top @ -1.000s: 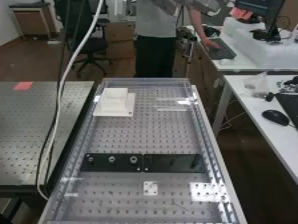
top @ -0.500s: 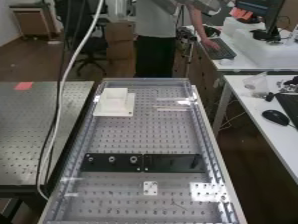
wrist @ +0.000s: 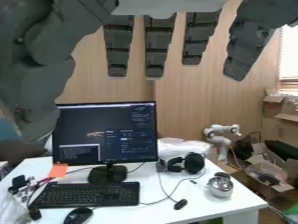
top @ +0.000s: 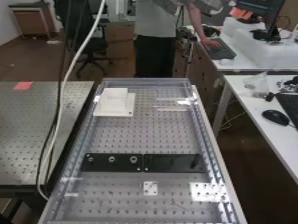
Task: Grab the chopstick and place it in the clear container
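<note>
Up by the table's [top: 143,136] far right corner in the high view, there lies a pale strip, looks like the chopstick [top: 171,109]! And the hand [wrist: 157,47], it's spread, fingers straight.

In the wrist view the robot's hand [wrist: 156,47] is open, its dark grey fingers [wrist: 118,50] long and extended, with gaps between them. The middle ones run nearly parallel, while an outer finger [wrist: 249,42] slants, its tip angled in toward the others. A pale, smooth section [wrist: 166,6] spans the fingers' bases. Across from that slanted finger, a bulky, jointed dark grey part [wrist: 43,75] of the hand extends beyond the fingertips, close to the camera.
</note>
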Controlling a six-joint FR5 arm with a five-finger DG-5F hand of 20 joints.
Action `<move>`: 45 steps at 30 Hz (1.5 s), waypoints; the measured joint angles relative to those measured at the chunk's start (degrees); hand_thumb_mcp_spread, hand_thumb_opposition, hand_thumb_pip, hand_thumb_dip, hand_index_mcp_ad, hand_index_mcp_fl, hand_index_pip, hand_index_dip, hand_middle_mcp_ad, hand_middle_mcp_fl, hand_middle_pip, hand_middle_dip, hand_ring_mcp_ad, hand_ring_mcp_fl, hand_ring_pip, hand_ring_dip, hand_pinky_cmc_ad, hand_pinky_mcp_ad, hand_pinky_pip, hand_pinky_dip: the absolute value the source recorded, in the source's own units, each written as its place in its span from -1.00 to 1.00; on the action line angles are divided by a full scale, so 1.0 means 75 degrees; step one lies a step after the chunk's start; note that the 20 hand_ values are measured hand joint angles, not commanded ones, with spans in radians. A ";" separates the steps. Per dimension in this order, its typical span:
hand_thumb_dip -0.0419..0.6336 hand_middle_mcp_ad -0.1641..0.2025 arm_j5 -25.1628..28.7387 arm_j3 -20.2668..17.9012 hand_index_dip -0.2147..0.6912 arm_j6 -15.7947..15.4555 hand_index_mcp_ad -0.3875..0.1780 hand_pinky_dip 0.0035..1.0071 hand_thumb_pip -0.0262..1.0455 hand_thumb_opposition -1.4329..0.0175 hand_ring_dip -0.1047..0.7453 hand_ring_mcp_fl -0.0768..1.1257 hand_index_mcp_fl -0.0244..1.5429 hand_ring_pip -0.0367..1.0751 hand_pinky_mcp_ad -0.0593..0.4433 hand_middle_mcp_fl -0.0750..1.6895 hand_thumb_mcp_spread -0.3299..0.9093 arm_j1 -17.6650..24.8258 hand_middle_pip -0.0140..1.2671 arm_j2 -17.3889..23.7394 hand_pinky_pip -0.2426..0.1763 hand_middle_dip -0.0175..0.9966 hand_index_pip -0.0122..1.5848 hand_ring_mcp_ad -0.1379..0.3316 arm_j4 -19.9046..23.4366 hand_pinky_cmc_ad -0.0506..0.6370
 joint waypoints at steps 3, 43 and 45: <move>-0.50 -0.11 -0.0044 0.0007 0.21 -0.0006 -0.32 -0.66 0.20 0.02 -0.29 -0.87 -0.66 -0.75 0.65 -0.76 -0.23 -0.0001 -0.79 -0.0002 -0.34 -0.28 -0.92 0.07 0.0002 0.59; -0.50 -0.09 -0.0411 -0.0638 0.21 -0.0278 -0.29 -0.66 0.20 0.02 -0.29 -0.87 -0.66 -0.75 0.65 -0.76 -0.23 -0.0079 -0.79 0.0501 -0.34 -0.28 -0.92 0.10 0.0522 0.59; -0.50 -0.13 -0.0479 -0.0645 0.21 -0.0288 -0.34 -0.66 0.20 0.02 -0.29 -0.87 -0.66 -0.72 0.65 -0.76 -0.23 -0.0078 -0.79 0.0509 -0.34 -0.28 -0.92 0.07 0.0519 0.59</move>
